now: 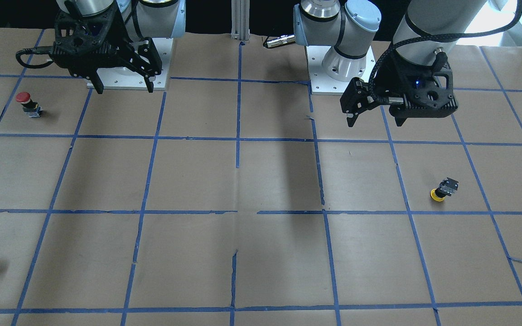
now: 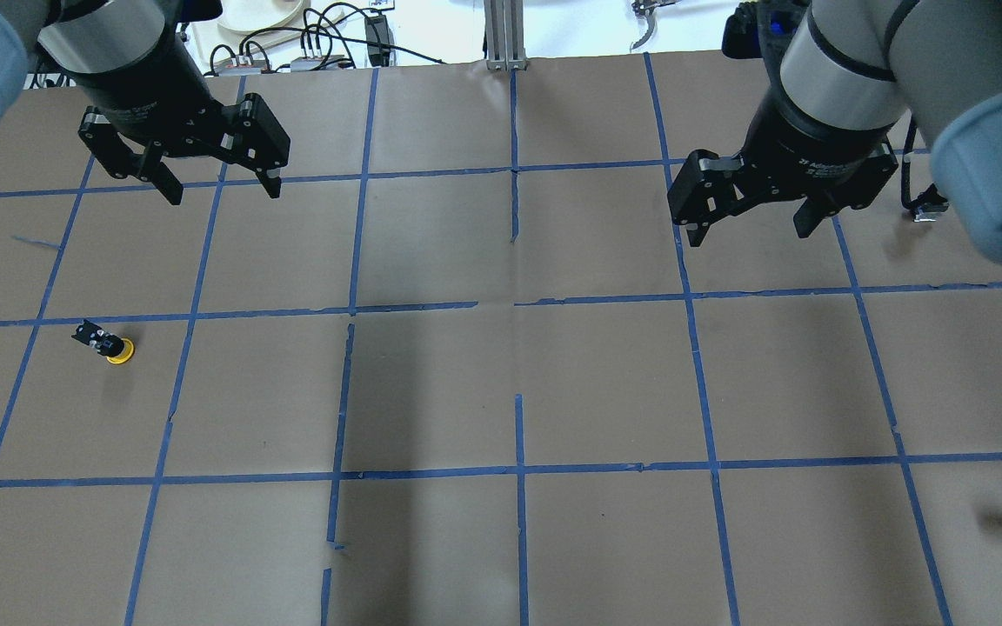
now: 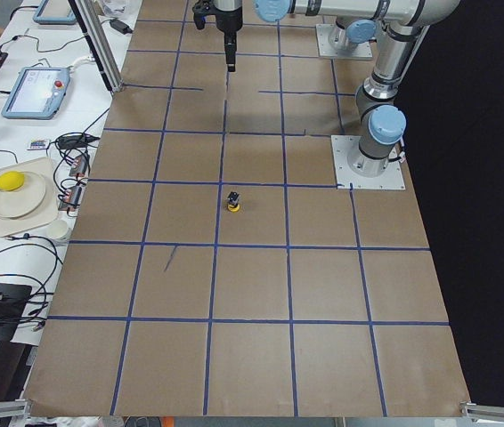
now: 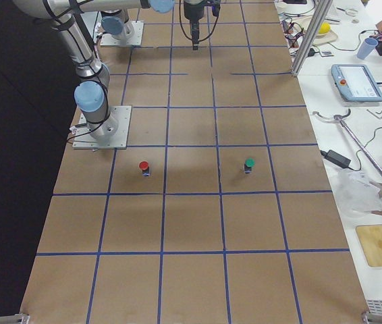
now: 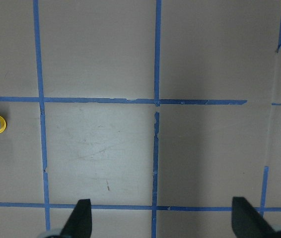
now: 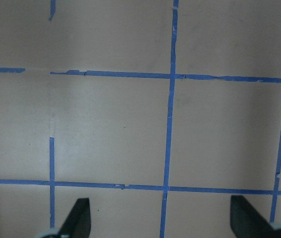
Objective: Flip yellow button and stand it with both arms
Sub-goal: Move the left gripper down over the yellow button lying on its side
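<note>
**A:** Grippers, how do they stand?

**B:** Jaws spread wide on both the left gripper (image 2: 223, 191) and the right gripper (image 2: 751, 232), with nothing held.

**A:** And the yellow button (image 1: 442, 190)?

**B:** It's on the brown paper (image 1: 279, 181) on the left arm's side, cap down, block tilted upward. The left wrist camera catches it at its frame's edge. The right wrist camera shows only paper and blue tape (image 6: 169, 129).

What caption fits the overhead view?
Open black left gripper and right gripper hover above blue-taped brown table; yellow-capped push-button untouched.
</note>
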Controlling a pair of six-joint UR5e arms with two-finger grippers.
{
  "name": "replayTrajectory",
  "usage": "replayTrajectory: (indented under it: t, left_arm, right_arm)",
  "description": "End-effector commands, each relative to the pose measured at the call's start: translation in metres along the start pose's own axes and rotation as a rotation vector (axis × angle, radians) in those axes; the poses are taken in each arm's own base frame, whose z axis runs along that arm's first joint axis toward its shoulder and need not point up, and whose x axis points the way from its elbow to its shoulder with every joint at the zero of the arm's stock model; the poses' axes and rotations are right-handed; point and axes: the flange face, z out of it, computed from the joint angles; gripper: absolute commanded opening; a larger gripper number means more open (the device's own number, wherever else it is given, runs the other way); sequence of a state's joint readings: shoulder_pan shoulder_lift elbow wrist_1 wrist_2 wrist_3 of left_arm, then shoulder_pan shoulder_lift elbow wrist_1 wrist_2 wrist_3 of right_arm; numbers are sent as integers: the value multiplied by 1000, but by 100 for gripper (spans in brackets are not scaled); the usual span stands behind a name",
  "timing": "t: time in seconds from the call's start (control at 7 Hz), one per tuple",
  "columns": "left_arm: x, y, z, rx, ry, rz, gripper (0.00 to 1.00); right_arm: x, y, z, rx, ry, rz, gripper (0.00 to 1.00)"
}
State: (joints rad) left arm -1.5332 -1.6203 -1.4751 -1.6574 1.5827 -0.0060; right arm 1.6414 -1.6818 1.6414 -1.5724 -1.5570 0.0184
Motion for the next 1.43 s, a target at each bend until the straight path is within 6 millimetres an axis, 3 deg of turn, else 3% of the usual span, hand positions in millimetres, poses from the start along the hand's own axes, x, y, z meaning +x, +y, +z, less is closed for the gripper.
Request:
replayTrajectory:
  t: [0.0,0.29,0.71,1.0,1.29]
  left_arm:
    - [-28,-3,7,-37,1,-41,100]
    - [-63,-12,28,-79,8,-20,100]
    - [-165,-19,92,-126,56,86,100]
    - [-186,-17,122,-80,43,205,100]
    - [-221,-16,160,-83,-29,344,100]
  right_arm:
    - [0,0,1,-2,2,0,100]
    - [-1,0,-1,9,-3,-2,100]
    - [-3,0,0,10,-5,-3,100]
    - [-3,0,0,10,-5,-5,100]
    - [-3,0,1,8,-5,-2,100]
